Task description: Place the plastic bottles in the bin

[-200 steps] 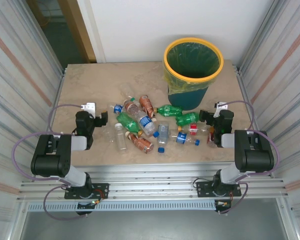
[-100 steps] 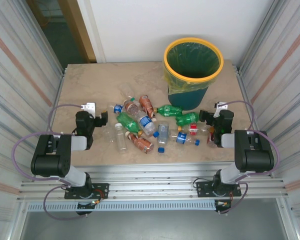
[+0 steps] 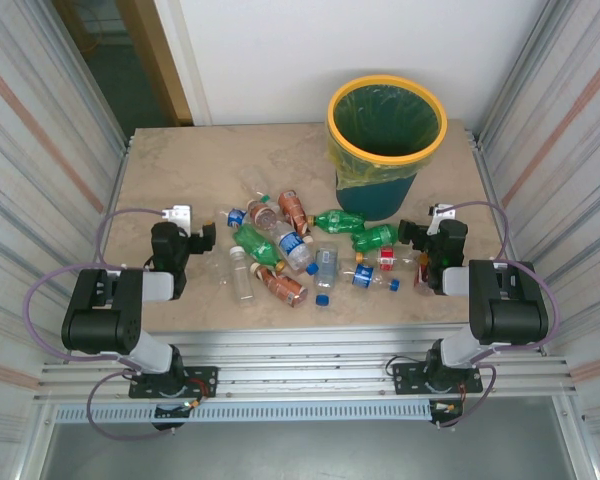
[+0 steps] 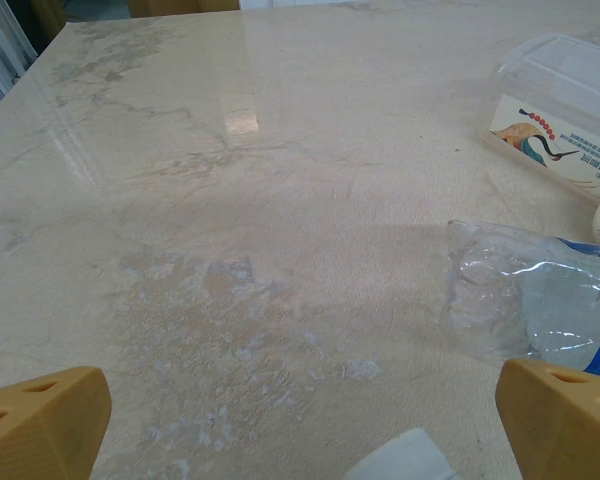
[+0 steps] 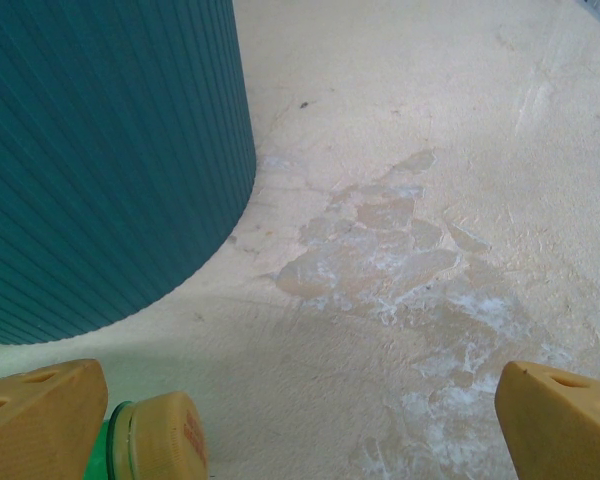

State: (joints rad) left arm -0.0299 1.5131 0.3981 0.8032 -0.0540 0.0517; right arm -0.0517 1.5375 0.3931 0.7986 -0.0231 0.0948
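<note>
My left gripper (image 4: 300,425) and right gripper (image 5: 300,425) sit low over the table (image 3: 190,170), both spread wide and holding nothing. The bottles (image 3: 255,243) lie scattered between them. The bin (image 3: 375,195) stands upright, far right, just beyond my right gripper, and a green bottle (image 5: 150,435) lies beside that gripper's left finger.

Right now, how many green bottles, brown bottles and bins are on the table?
Green bottles: 3
Brown-orange bottles: 4, as far as the top view lets me tell
Bin: 1
Total: 8
</note>
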